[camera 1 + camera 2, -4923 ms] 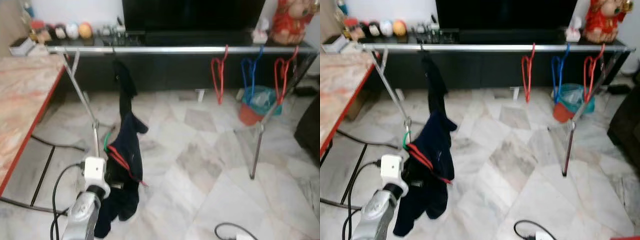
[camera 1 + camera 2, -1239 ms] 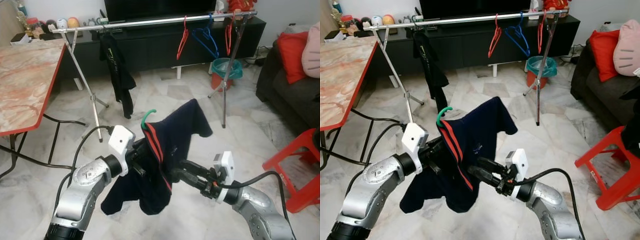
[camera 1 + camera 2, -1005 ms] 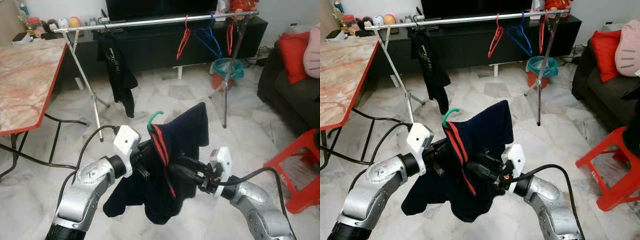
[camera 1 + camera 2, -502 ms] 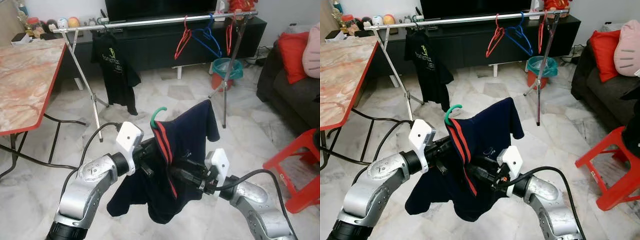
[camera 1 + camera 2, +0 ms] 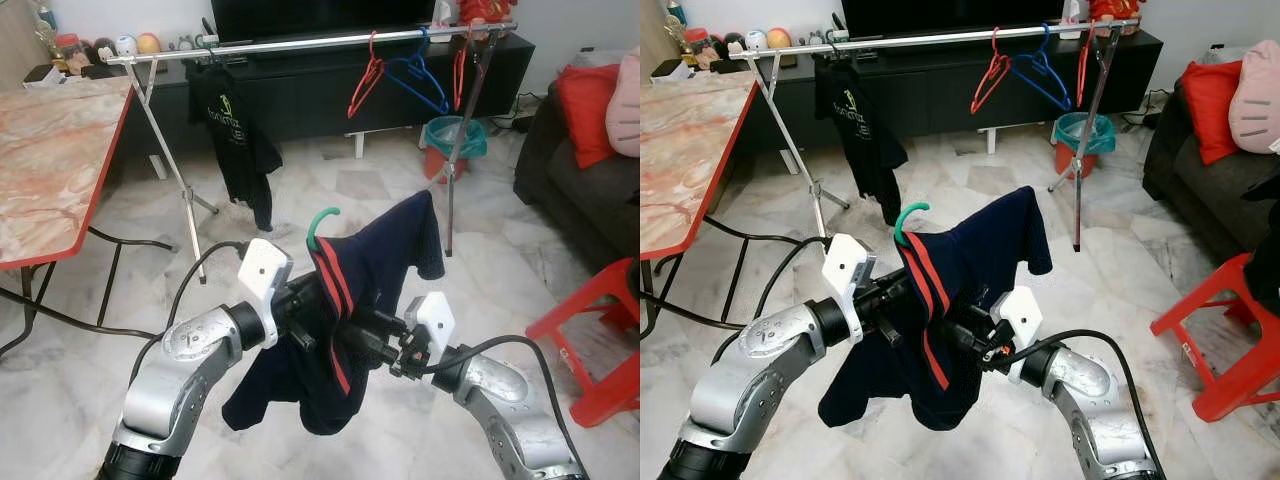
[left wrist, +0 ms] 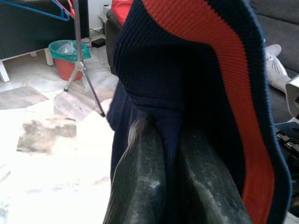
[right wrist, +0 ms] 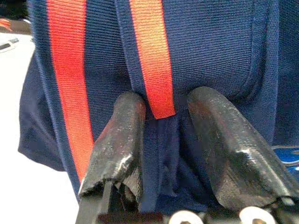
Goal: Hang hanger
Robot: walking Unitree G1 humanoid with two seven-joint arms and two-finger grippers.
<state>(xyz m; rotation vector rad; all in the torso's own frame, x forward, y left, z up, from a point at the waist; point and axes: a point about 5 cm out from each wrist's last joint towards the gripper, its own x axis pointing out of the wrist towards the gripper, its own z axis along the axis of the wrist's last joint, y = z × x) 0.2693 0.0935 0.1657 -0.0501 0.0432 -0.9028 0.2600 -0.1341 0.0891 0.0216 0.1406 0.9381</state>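
A navy shirt (image 5: 385, 255) with red stripes hangs on a green hanger; its hook (image 5: 322, 217) sticks up above the collar. My left gripper (image 6: 163, 123) is shut on the collar area, holding the shirt up in front of me. From the right, my right gripper (image 7: 161, 100) has a fold of the same shirt between its fingers (image 7: 124, 121). In the eye views both sets of fingertips are hidden in the cloth. The silver clothes rail (image 5: 300, 42) stands well ahead across the room.
A black t-shirt (image 5: 235, 140), two red hangers (image 5: 365, 80) and a blue hanger (image 5: 415, 80) hang on the rail. A marble table (image 5: 50, 170) is at left, a teal bin (image 5: 450, 140) behind the rail, and a sofa (image 5: 580, 190) and red stool (image 5: 600, 330) at right.
My right gripper has moved left into the shirt and is still open around a fold. The shirt has lifted slightly. Since the oldest frames the camera has backed away from the rail.
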